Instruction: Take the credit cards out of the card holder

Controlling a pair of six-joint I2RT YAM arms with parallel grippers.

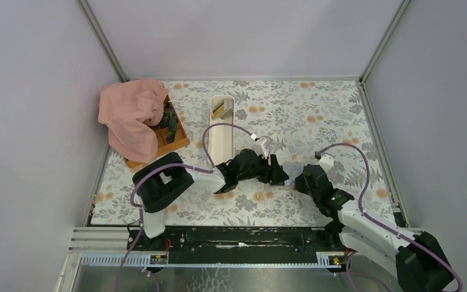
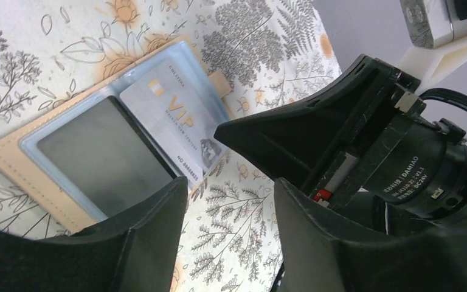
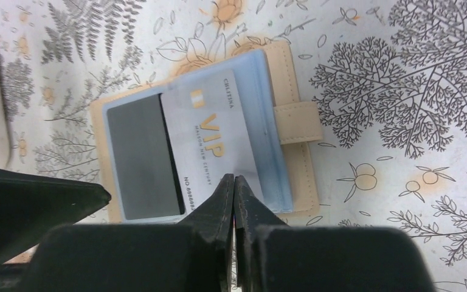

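Note:
The card holder [image 3: 298, 176] lies open on the flowered cloth, tan cover down, with its strap tab pointing away from the dark card. A dark grey card [image 3: 140, 158] sits in one light blue sleeve. A pale credit card [image 3: 210, 134] marked VIP lies slanted over the other sleeve, partly out. My right gripper [image 3: 234, 179] is shut, its tips over that card's near edge; whether they touch it I cannot tell. My left gripper [image 2: 231, 188] is open over bare cloth beside the card holder [image 2: 12, 158], with nothing between its fingers. In the top view both grippers [image 1: 278, 172] [image 1: 298, 180] are close together at the holder and hide part of it.
A long white oval tray [image 1: 222, 131] lies just behind the left arm. A wooden box [image 1: 173, 137] half covered by a pink cloth [image 1: 131, 112] stands at the back left. Grey walls close in the cloth on three sides.

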